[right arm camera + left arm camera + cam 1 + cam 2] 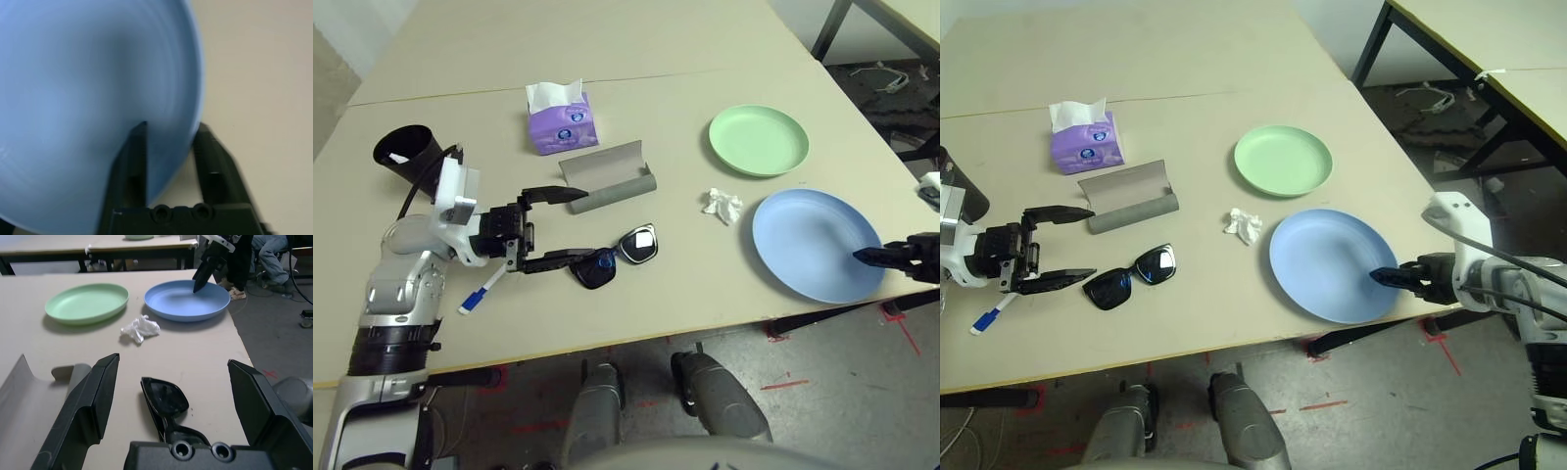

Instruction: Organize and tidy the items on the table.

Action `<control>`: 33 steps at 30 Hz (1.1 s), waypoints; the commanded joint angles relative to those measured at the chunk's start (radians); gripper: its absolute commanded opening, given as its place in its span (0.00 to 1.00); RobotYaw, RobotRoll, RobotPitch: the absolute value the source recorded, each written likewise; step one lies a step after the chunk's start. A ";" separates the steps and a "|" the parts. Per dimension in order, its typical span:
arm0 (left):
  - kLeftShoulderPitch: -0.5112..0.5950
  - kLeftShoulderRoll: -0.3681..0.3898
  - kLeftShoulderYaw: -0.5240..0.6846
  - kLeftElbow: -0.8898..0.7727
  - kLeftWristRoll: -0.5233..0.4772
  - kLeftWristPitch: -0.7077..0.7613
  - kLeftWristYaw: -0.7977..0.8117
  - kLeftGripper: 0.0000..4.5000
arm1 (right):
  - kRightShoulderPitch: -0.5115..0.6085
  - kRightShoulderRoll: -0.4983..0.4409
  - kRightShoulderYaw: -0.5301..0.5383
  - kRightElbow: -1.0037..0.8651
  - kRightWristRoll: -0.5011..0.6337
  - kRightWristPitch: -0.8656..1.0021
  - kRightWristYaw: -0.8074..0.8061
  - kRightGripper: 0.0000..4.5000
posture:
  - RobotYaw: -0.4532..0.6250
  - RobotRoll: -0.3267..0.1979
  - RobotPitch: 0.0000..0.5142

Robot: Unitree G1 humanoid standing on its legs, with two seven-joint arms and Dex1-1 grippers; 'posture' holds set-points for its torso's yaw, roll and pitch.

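My left gripper point(582, 225) is open well above the table point(636, 59). The black sunglasses point(617, 257) lie below and ahead of its fingers, with the open grey glasses case point(607, 176) just beyond. A white blue-capped marker point(481, 292) lies under my left forearm, and the black cup point(406, 152) stands upright behind the wrist. The crumpled white tissue point(722, 205) sits between the sunglasses and the plates. My right gripper point(1379, 276) is closing on the near right rim of the blue plate point(1327, 259). The green plate point(1283, 159) lies behind it.
A purple tissue box point(561, 122) stands behind the glasses case. A thin seam runs across the table behind it. The table's right edge lies close to the plates, with floor, cables and another table's legs point(1376, 44) beyond.
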 commanded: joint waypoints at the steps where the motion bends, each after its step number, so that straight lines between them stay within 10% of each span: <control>1: 0.016 0.014 -0.011 -0.016 0.000 0.046 0.010 1.00 | -0.033 0.032 0.001 0.026 -0.001 -0.034 -0.020 0.06 | 0.18 0.62 0.39; 18: 0.032 0.003 -0.016 -0.010 0.040 0.010 0.024 1.00 | -0.401 0.248 -0.111 0.097 0.162 0.176 -0.141 0.01 | 0.20 0.62 0.40; 33: 0.072 -0.004 0.008 -0.044 0.029 0.018 0.091 1.00 | -0.676 0.364 -0.105 0.525 -0.004 -0.167 -0.387 0.01 | 0.22 0.62 0.41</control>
